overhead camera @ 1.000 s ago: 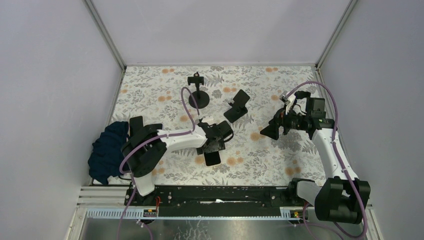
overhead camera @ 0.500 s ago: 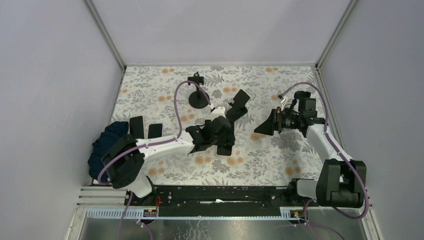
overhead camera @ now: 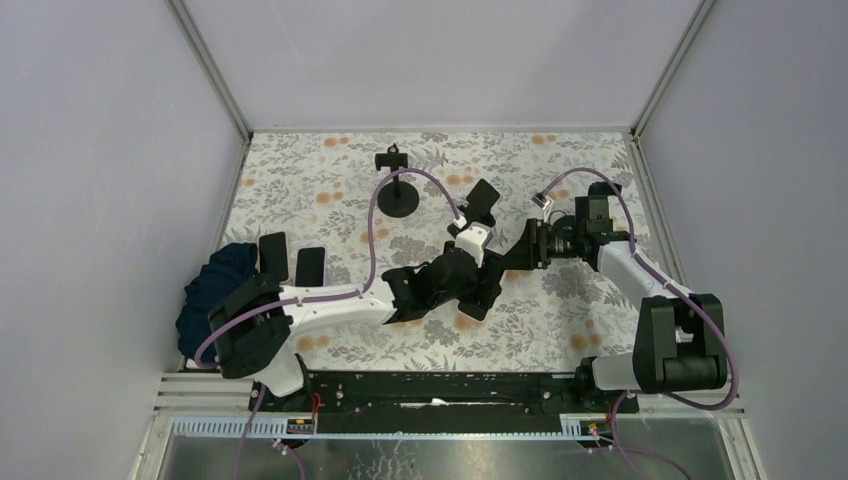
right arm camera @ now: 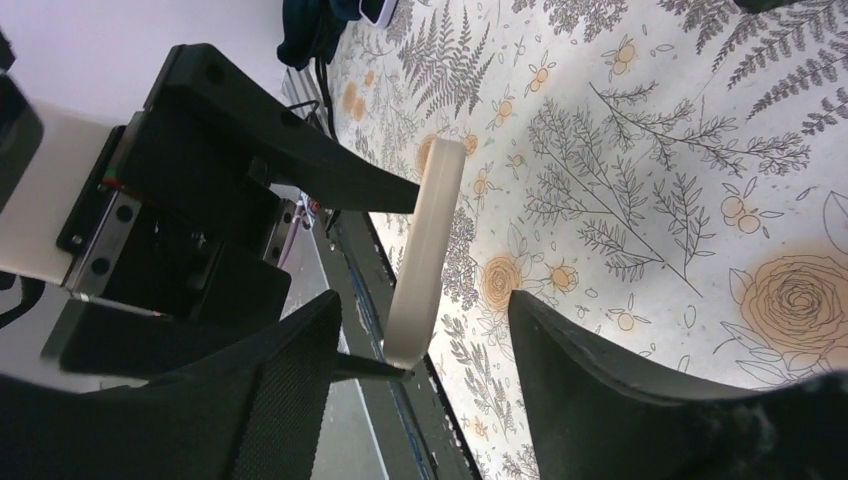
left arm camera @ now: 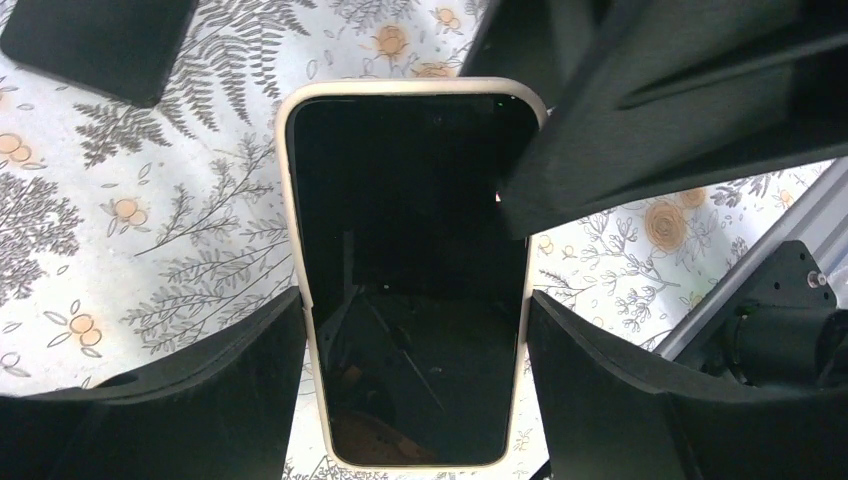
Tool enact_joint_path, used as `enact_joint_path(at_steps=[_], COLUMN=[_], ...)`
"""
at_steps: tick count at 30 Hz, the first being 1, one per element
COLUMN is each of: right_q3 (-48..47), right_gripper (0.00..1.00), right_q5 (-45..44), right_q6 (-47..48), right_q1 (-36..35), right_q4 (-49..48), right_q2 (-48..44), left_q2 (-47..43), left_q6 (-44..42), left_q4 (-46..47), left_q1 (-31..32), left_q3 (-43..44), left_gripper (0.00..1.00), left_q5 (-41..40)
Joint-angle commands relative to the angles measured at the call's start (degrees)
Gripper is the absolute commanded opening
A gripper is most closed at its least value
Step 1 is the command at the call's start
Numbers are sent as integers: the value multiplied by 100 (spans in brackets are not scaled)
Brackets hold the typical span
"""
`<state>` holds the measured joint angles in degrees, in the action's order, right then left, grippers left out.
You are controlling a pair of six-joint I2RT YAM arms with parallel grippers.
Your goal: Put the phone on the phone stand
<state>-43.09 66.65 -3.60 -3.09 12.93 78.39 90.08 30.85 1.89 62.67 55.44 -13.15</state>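
Note:
My left gripper (overhead camera: 470,285) is shut on a phone (overhead camera: 481,301) with a cream case and dark screen, and holds it above the floral table. In the left wrist view the phone (left arm camera: 410,270) sits between my fingers (left arm camera: 200,390). My right gripper (overhead camera: 520,250) is open and meets the phone from the right. In the right wrist view its jaws stand either side of the phone's cream edge (right arm camera: 425,250), not touching. A black folding phone stand (overhead camera: 478,207) stands just behind both grippers. A second stand with a round base and pole (overhead camera: 397,195) is at back centre.
Two more dark phones (overhead camera: 272,250) (overhead camera: 310,265) lie at the left beside a blue cloth (overhead camera: 205,300). A black rail (overhead camera: 430,388) runs along the near table edge. Grey walls close in the left, right and back sides.
My left arm has carried the phone to the right, toward the table's middle. My right gripper has moved left to meet it, and its open jaws now straddle the phone's edge.

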Motion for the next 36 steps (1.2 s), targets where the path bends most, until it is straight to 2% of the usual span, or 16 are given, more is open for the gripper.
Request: enact_joint_path(at_steps=[1,8,11,12,13,14,15,16,17,20,23,29,32,36], right_q3=[-119,-171,-207,-219,-240,-250,-246,-236,-233,-223,-232,-1284,-1903,-2631], right_gripper=[66,28,9,4,1,0,0,0,0,0,0,0,0,0], right_q5=[28,211,331,404,488,520,560,621,684,800,806,209,-252,-1001], right_q6=[-161,-249,-247,-247,-247,-247,-247,-250,-259,-249,-193,1019,902,462], right_q1=[-147,-335,-349,-350,-350,-350,-350,-348,-345,-301,-192,-143,-141,-144], right_q4=[-89,-108,-91,-95,-108,-125,-157,-199,-260,-418,-570,555,416,-227], right_q2=[80,259,256,245,228,195,151,88,58,-160,-387,-482,-383,-160], left_q2=[102,243,220,189,114,31,-102,-272,-474,-1018,-1483,-2546,-2858,-3096], left_q6=[-303,-402,-415,-406,-397,-405,-436,-497,-561,-667,-750,-1562,-1905,-1768], left_q4=[675,358,304,305,319,360,550,821,1118,1643,1507,632,284,159], left_q1=[118,290,322,320,324,326,325,330,329,325,324,20,-852,-2594], left_q3=[335,607,603,570,514,410,243,24,-228,-745,-886,-542,-242,-175], left_gripper=[18,21,29,37,54,63,81,96,98,99,99,99,99,99], left_q5=[-132,-636,-727,-721,-680,-621,-518,-301,-69,326,296,-137,602,2134])
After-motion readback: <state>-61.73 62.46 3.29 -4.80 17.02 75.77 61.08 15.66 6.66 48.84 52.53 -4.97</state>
